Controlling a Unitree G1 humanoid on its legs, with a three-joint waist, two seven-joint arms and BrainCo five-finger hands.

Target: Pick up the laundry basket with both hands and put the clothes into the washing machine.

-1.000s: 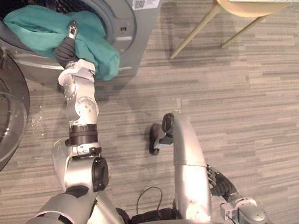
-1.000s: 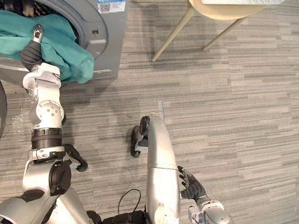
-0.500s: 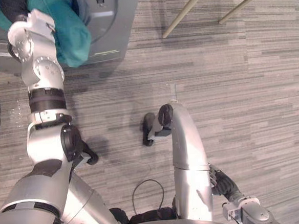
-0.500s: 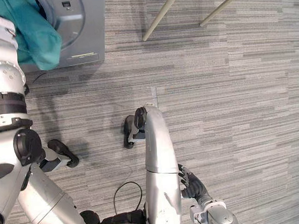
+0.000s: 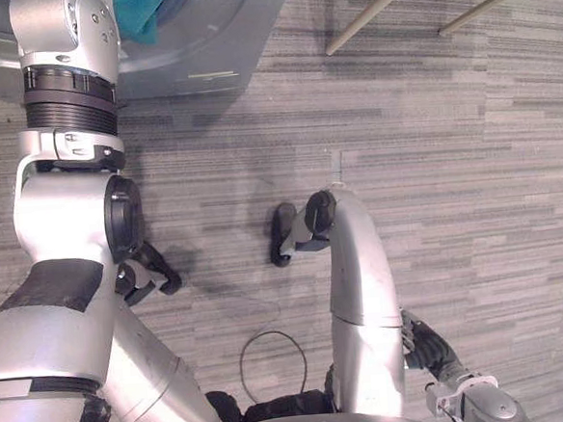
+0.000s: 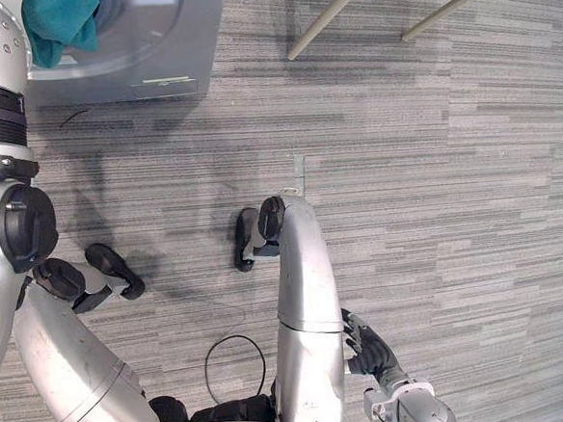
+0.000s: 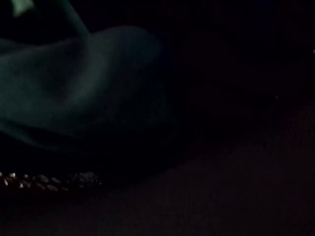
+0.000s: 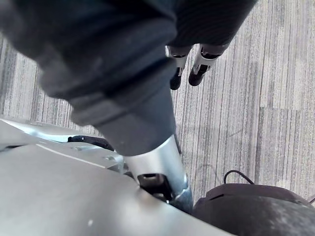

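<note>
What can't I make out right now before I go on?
1. Left robot hand's grip: the arm runs off the eye views' top edge, and the left wrist view is nearly black.
2. Teal cloth: cut by the top edge, so how far it sits inside the washing machine is unclear.

Silver-grey arms [image 5: 362,283] carry black ribbed joint rings [image 5: 70,91]; right hand [image 6: 369,350] wears a dark ribbed cover.

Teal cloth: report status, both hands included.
Right hand open, idle, low at the side. Left arm stretched up to the washing machine. Teal cloth at its door opening. Chair legs off to the right.
</note>
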